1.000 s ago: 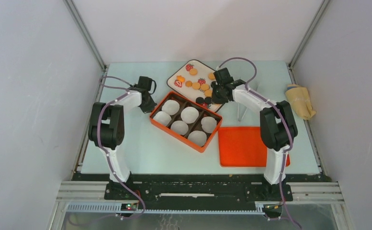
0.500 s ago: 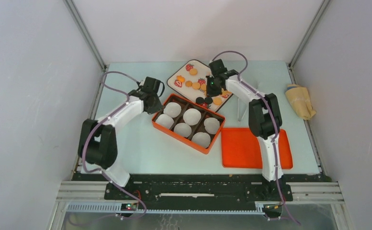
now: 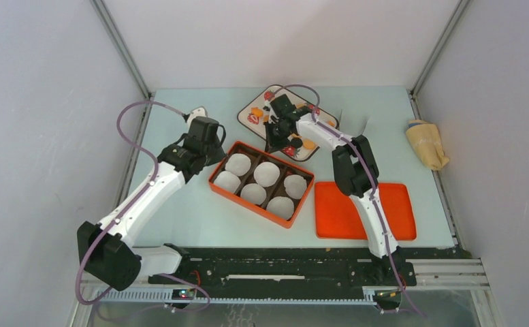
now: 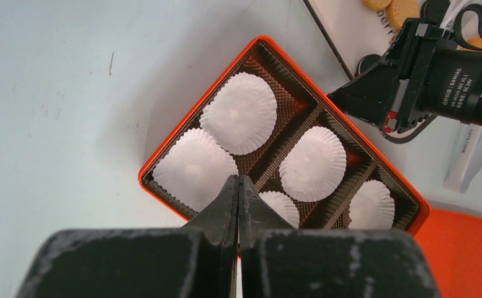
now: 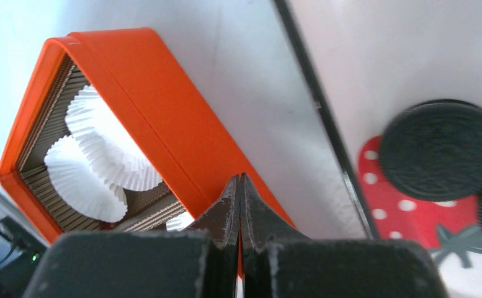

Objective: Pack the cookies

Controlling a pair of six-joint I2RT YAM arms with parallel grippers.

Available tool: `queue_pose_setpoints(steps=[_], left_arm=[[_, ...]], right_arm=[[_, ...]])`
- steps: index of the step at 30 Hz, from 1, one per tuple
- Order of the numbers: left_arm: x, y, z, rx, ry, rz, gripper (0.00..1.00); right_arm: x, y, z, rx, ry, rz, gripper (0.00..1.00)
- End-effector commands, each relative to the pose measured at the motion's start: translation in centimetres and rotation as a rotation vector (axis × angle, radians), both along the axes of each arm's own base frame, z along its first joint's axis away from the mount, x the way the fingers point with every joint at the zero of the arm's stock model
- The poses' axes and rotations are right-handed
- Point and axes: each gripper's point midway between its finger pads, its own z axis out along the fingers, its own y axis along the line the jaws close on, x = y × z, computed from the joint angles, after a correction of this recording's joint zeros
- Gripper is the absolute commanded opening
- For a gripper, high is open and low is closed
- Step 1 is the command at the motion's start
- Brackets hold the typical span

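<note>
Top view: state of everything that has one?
orange box, open, no cookies inside
paper cups, six, all empty
orange lid, off, lying flat beside the box
cookies, on the strawberry tray, unpacked
left gripper, shut, empty
right gripper, shut, empty

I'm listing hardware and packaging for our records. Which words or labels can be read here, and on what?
"DAMIAO": label on the right arm's black motor housing; the smaller lines beside it are too small to read.
"berry": partial print on the strawberry tray, its start hidden.
Other views: nothing legible.
</note>
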Motion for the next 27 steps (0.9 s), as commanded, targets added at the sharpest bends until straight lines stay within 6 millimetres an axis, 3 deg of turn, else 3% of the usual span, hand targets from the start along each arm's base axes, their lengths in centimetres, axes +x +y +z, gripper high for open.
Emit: queue_pose_setpoints(steps=[1, 9, 12, 14, 17, 20, 22, 23, 27], left_arm=[[-0.8, 1.0, -0.8, 0.045, 0.01, 0.004, 0.0], [-0.9, 0.2, -1.6, 0.017, 0.022, -0.025, 0.0], [-1.0, 0.1, -1.9, 0.011, 0.023, -0.034, 0.0], [-1.1, 0.0, -1.9, 0.008, 0.014, -0.04, 0.0], [-1.0, -0.3, -1.6, -0.004, -0.008, -0.057, 0.0], [-0.9, -0.5, -1.5, -0.01, -0.012, -0.065, 0.0], [-0.8, -0.6, -1.3, -0.011, -0.018, -0.069, 0.0], [-0.8, -0.5, -1.2, -0.008, -0.021, -0.07, 0.0], [-0.3, -0.7, -0.5, -0.001, -0.037, -0.08, 0.0]], right_arm=[[-2.4, 3.3, 2.5, 0.111, 0.015, 0.147, 0.0], [-5.6, 6.0, 2.9, 0.155, 0.043, 0.269, 0.0], [-5.2, 6.0, 3.9, 0.156, -0.002, 0.251, 0.0], [-3.9, 5.4, 5.4, 0.151, -0.061, 0.194, 0.0], [-0.6, 2.2, 8.3, 0.1, -0.181, 0.022, 0.0], [0.6, -2.0, 11.9, 0.042, -0.29, -0.123, 0.0], [-0.5, -4.6, 15.2, 0.024, -0.36, -0.175, 0.0], [-1.3, -5.6, 15.7, 0.008, -0.378, -0.181, 0.0], [-6.1, -8.5, 15.1, -0.08, -0.362, -0.179, 0.0]])
